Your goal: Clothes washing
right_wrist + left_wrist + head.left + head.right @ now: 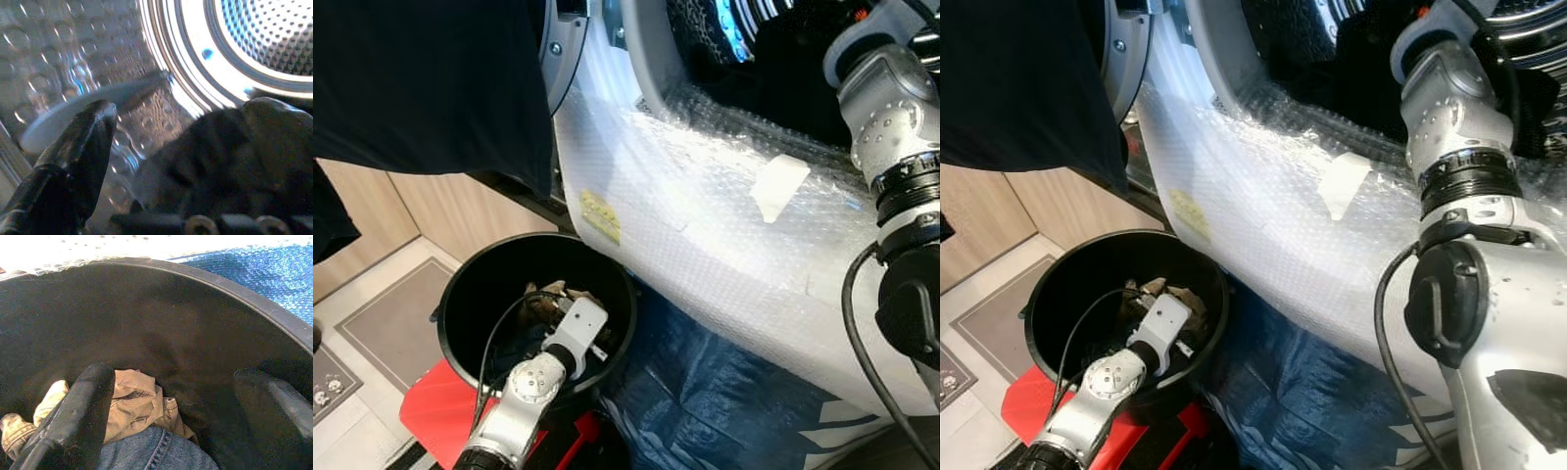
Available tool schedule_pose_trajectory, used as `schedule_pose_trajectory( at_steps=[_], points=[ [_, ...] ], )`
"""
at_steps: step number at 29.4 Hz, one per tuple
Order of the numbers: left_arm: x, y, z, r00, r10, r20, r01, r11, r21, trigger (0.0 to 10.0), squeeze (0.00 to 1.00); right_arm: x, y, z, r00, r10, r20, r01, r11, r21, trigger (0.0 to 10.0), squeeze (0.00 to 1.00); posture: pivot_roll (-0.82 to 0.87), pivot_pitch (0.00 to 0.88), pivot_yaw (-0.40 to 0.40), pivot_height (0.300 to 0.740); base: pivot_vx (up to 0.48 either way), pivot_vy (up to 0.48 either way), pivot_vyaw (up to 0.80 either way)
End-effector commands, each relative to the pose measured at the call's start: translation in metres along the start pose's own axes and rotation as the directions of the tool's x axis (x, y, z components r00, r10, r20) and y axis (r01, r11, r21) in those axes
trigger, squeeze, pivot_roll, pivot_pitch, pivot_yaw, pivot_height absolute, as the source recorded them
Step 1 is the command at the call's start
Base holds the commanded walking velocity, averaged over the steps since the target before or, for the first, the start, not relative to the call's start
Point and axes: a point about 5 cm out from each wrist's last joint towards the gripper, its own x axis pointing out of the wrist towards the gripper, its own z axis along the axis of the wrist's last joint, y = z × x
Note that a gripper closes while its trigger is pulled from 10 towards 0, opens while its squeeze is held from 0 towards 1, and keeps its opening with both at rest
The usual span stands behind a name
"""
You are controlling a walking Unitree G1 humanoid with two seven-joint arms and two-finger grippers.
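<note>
My left arm [533,382] reaches down into a black bucket [489,284]. Inside it my left gripper [181,401] is open, its fingers [88,406] spread just above a tan cloth [134,401] and blue jeans [156,453], touching neither. My right arm [1449,127] stretches up to the washer's opening. There my right gripper [181,161] is open in front of the steel drum [264,39]. Both fingers show, and a dark garment [244,147] lying at the drum's mouth is behind and between them.
Bubble wrap [705,225] covers the washer's front. A black garment [421,78] hangs at upper left beside the open washer door [560,54]. The bucket rests on a red stand [435,406]. A blue tarp [705,392] lies under the washer, and a grey mat [391,323] lies to the left.
</note>
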Motion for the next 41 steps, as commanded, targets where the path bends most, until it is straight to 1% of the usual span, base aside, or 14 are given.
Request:
schedule_pose_trajectory(
  at_steps=[1, 4, 9, 13, 17, 19, 21, 26, 32, 34, 36, 37, 39, 41],
  points=[
    [-0.001, -0.008, -0.002, 0.999, -0.033, -0.008, 0.033, 0.999, 0.008, 10.0, 0.0, -0.001, 0.0, 0.021, 0.996, 0.026, 0.081, -0.028, 1.0, 0.014, 10.0, 0.0, 0.03, 0.098, -0.067, 0.74, 0.0, 0.0, 0.0],
    [0.0, -0.008, -0.002, 0.999, -0.033, -0.007, 0.034, 0.999, 0.007, 10.0, 0.0, -0.005, 0.003, 0.03, 0.989, 0.07, 0.127, -0.075, 0.997, 0.033, 10.0, 0.0, 0.02, 0.095, -0.064, 0.74, 0.0, 0.0, 0.0],
    [0.0, -0.008, -0.001, 0.999, -0.038, -0.006, 0.038, 0.999, 0.008, 10.0, 0.0, -0.013, 0.002, 0.037, 0.981, 0.077, 0.178, -0.084, 0.996, 0.034, 10.0, 0.0, 0.02, 0.095, -0.061, 0.74, 0.0, 0.0, 0.0],
    [0.0, -0.009, -0.001, 0.999, -0.04, -0.005, 0.041, 0.999, 0.008, 10.0, 0.0, -0.019, 0.001, 0.037, 0.979, 0.077, 0.187, -0.086, 0.996, 0.039, 10.0, 0.0, 0.01, 0.094, -0.058, 0.74, 0.0, 0.0, 0.0],
    [0.001, -0.009, -0.001, 0.999, -0.043, -0.003, 0.043, 0.999, 0.007, 10.0, 0.0, -0.036, 0.002, 0.03, 0.977, 0.086, 0.196, -0.1, 0.993, 0.059, 10.0, 0.0, 0.01, 0.093, -0.053, 0.74, 0.0, 0.0, 0.0],
    [0.001, -0.009, 0.0, 0.999, -0.044, -0.002, 0.044, 0.999, 0.007, 10.0, 0.0, -0.039, 0.002, 0.03, 0.975, 0.092, 0.2, -0.105, 0.993, 0.057, 10.0, 0.0, 0.01, 0.093, -0.053, 0.74, 0.0, 0.0, 0.0],
    [0.001, -0.009, 0.0, 0.999, -0.048, -0.002, 0.048, 0.999, 0.009, 10.0, 0.0, -0.05, 0.004, 0.036, 0.955, 0.118, 0.272, -0.138, 0.989, 0.056, 10.0, 0.0, 0.0, 0.094, -0.047, 0.74, 0.0, 0.0, 0.0],
    [0.002, -0.01, 0.0, 0.999, -0.052, -0.003, 0.052, 0.999, 0.013, 10.0, 0.0, -0.06, 0.004, 0.041, 0.951, 0.115, 0.288, -0.131, 0.991, 0.037, 10.0, 0.0, 0.0, 0.094, -0.049, 0.74, 0.0, 0.0, 0.0],
    [0.002, -0.01, 0.001, 0.999, -0.052, 0.002, 0.052, 0.999, 0.016, 10.0, 0.0, -0.071, 0.002, 0.034, 0.96, 0.1, 0.261, -0.11, 0.994, 0.027, 10.0, 0.0, 0.0, 0.094, -0.049, 0.74, 0.0, 0.0, 0.0],
    [0.002, -0.01, 0.001, 0.999, -0.052, 0.002, 0.052, 0.999, 0.017, 10.0, 0.0, -0.075, 0.003, 0.035, 0.953, 0.113, 0.282, -0.127, 0.991, 0.033, 10.0, 0.0, 0.0, 0.097, -0.052, 0.74, 0.0, 0.0, 0.0],
    [0.001, -0.01, 0.001, 0.999, -0.051, 0.002, 0.051, 0.999, 0.017, 10.0, 0.0, -0.086, 0.004, 0.04, 0.924, 0.144, 0.355, -0.159, 0.987, 0.014, 10.0, 0.0, 0.0, 0.1, -0.055, 0.74, 0.0, 0.0, 0.0],
    [0.001, -0.011, 0.001, 0.999, -0.051, 0.002, 0.051, 0.999, 0.017, 10.0, 0.0, -0.09, 0.005, 0.041, 0.914, 0.162, 0.372, -0.18, 0.984, 0.014, 10.0, 0.0, 0.0, 0.1, -0.055, 0.74, 0.0, 0.0, 0.0],
    [0.001, -0.011, 0.0, 0.999, -0.051, 0.001, 0.051, 0.999, 0.017, 10.0, 0.0, -0.098, 0.008, 0.039, 0.9, 0.2, 0.387, -0.227, 0.974, 0.025, 10.0, 0.0, 0.0, 0.102, -0.057, 0.74, 0.0, 0.0, 0.0],
    [0.001, -0.01, 0.0, 0.999, -0.048, 0.0, 0.048, 0.999, 0.016, 10.0, 0.0, -0.106, 0.014, 0.034, 0.889, 0.26, 0.376, -0.288, 0.957, 0.019, 10.0, 0.0, 0.0, 0.108, -0.059, 0.74, 0.0, 0.0, 0.0]
  ],
)
